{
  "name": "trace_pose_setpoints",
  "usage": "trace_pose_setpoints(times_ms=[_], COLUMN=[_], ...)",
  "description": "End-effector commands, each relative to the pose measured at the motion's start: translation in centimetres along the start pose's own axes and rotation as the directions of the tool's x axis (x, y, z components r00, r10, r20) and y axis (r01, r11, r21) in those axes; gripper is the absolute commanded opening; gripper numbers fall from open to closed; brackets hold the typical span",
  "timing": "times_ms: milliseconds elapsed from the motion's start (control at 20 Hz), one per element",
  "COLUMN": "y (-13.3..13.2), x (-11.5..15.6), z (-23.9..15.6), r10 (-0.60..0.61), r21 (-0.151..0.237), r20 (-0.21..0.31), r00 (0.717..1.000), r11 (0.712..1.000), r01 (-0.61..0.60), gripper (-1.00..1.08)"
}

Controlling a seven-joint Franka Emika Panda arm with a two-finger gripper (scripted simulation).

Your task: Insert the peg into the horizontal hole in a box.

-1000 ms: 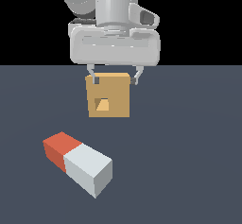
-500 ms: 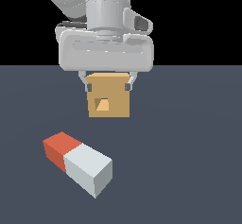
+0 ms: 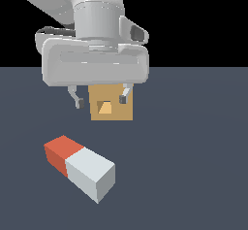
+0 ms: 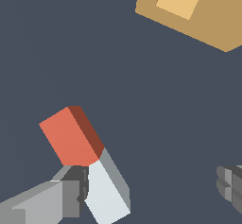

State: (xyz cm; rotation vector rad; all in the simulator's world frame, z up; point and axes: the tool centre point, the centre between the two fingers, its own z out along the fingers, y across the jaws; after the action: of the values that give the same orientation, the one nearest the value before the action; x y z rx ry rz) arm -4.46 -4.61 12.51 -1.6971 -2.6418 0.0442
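since the earlier frames the grey-white two-finger gripper [image 3: 100, 98] has travelled toward the exterior view's left and nearer the camera, so its broad palm now covers the top of the tan-orange cube-like box [image 3: 112, 108]; the box and the peg have not shifted. the long square-section peg, red-orange at one end and pale grey-white at the other [image 3: 80, 167], lies flat on the dark slate floor [image 3: 193, 166], well apart from the box and angled across the exterior view. the small square hole [image 3: 104, 107] faces that camera, its lighter floor visible inside.

the jaws stand wide apart and hold nothing. in the exterior view the fingertips hang clear of the floor, in front of the box's face. in the wrist view one finger [image 4: 56, 199] sits just beside the peg's [image 4: 87, 164] seam between red and white, the other finger [image 4: 231, 183] far off across bare floor, and the box [image 4: 198, 10] shows at the frame's edge.

this reads as the approach step: the hand is probably being lined up over the peg, open enough to straddle its width before descending. the fingers do not yet bracket the peg, so more sideways travel and perhaps some wrist rotation seem needed before a grasp.
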Motion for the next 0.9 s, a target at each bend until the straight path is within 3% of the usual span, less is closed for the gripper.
trace_pose_setpoints(times_ms=[0, 400, 850], y=[-0.6, -2.3, -3.6], x=[-0.6, -2.7, -5.4], z=[0.5, 2.2, 4.0], r10=[-0.052, -0.21, -0.379], r21=[-0.003, -0.012, -0.021], r20=[0.0, -0.001, -0.001], r00=[0.999, 0.978, 0.926], r11=[0.999, 0.978, 0.925], r01=[0.052, 0.21, 0.379], gripper=[1.0, 1.0, 1.0])
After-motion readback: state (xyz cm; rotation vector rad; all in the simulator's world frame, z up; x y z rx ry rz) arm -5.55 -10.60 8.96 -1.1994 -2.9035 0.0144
